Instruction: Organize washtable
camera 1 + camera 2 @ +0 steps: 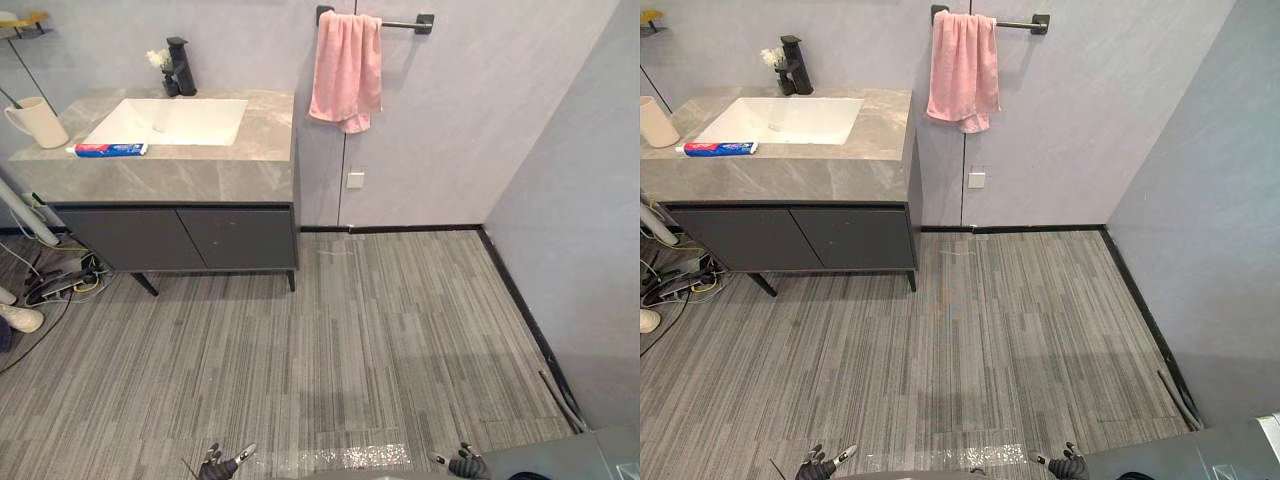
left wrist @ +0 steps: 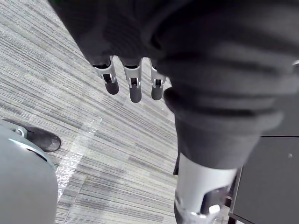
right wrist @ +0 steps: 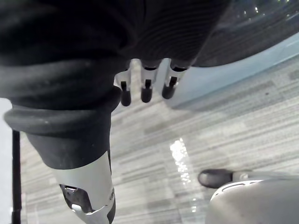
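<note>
- On the washtable (image 1: 180, 238) worktop (image 1: 200, 182), we see a toothpaste tube (image 1: 110, 150) flat at the front left, just beside the white sink (image 1: 170, 120).
- We log a cream cup (image 1: 38, 122) upright at the worktop's left edge, black faucet (image 1: 180, 68) at the back edge.
- We see a pink towel (image 1: 346, 70) hanging on a wall bar (image 1: 400, 23).
- We find the left hand (image 1: 220, 466) low over the floor (image 1: 380, 340), well apart from the washtable, fingers (image 2: 134, 87) straight, loose, holding nothing.
- We find the right hand (image 1: 466, 465) low too, fingers (image 3: 146, 91) relaxed, empty.

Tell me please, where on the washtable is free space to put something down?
Bare countertop lies right of the basin, and along the front edge right of the toothpaste tube. Crowded: the left end, with the mug.
</note>
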